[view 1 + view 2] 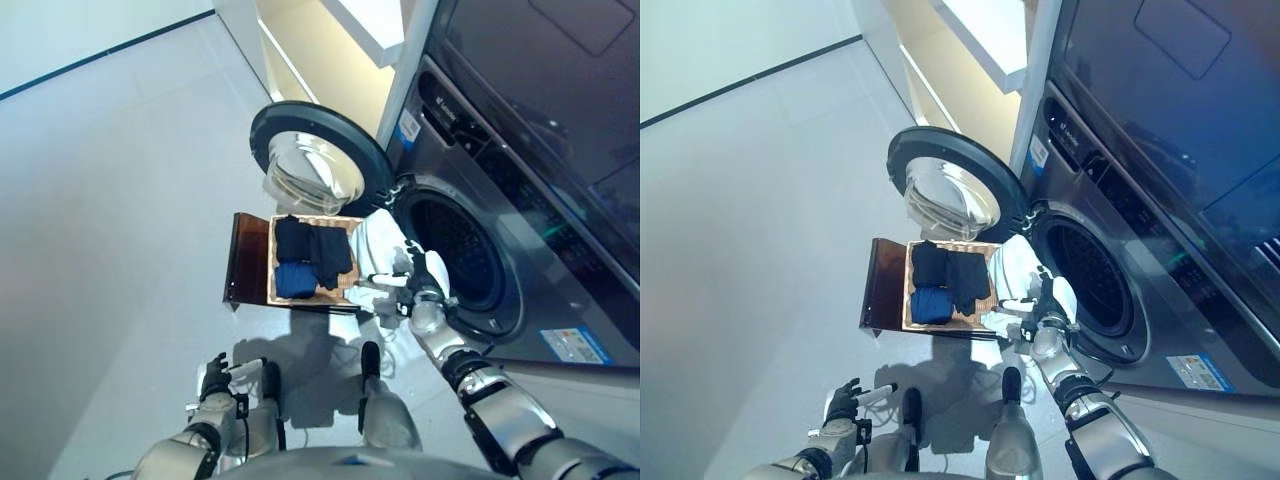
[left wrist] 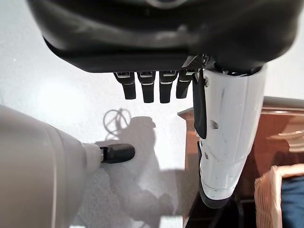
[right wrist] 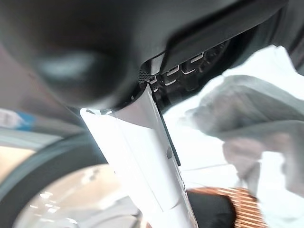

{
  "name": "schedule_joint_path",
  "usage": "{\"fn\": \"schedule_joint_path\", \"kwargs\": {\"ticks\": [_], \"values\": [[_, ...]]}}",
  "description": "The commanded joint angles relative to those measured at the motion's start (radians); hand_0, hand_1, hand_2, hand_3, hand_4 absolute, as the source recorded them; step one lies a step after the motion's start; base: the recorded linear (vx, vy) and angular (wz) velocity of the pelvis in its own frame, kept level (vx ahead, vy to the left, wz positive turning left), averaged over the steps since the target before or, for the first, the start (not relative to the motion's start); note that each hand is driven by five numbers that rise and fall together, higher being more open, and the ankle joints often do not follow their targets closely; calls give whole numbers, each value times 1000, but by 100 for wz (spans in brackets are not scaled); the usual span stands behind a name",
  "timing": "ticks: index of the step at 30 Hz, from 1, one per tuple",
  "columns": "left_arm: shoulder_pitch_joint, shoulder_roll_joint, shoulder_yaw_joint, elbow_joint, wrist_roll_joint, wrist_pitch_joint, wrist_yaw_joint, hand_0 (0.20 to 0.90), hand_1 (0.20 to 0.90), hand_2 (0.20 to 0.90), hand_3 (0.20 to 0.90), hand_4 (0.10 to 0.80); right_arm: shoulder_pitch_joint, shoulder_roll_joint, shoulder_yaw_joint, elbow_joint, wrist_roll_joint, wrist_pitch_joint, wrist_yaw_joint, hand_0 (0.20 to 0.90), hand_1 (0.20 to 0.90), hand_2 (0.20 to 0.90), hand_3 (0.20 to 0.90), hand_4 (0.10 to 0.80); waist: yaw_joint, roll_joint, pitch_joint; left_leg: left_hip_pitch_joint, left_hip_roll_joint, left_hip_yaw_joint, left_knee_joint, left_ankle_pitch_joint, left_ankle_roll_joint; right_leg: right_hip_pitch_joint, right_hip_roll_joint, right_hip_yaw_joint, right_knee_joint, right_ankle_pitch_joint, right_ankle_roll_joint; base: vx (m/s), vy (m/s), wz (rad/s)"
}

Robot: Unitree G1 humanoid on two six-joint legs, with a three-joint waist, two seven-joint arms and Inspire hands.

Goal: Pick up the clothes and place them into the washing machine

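My right hand is open beside a white garment, at the near rim of the washing machine's round opening. In the right wrist view the fingers show beside the white cloth. A wicker basket beside the machine holds dark clothes and a blue piece. My left hand hangs low at the lower left, open and holding nothing; its straight fingers show over the floor.
The machine's round glass door stands swung open above the basket. The basket rests on a dark wooden stand. A second appliance is stacked above the washer. Pale floor spreads to the left.
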Motion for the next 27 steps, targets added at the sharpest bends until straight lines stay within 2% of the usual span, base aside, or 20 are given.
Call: {"fn": "schedule_joint_path", "kwargs": {"ticks": [1,14,27], "values": [[-14,63,0,57,25,-4,38,900,900,900,900,800,-14,-14,-23,-67,-49,-41,-49,900,900,900,900,800,7,-34,-72,33,27,-20,-8,-69,-32,-24,-96,41,123,-82,74,10,21,-13],[14,68,23,57,25,3,41,900,900,900,900,800,3,-15,-47,-85,-37,-48,-56,900,900,900,900,800,1,-50,-105,67,41,10,-8,-84,-38,-1,-82,54,104,-80,71,22,9,-11],[8,63,-2,16,-42,-26,18,900,900,900,900,800,-130,-33,6,-20,-22,-29,-32,900,900,900,900,800,22,-23,-65,5,44,-20,-8,-52,-49,-36,-84,28,108,-82,62,-5,-15,3]]}}
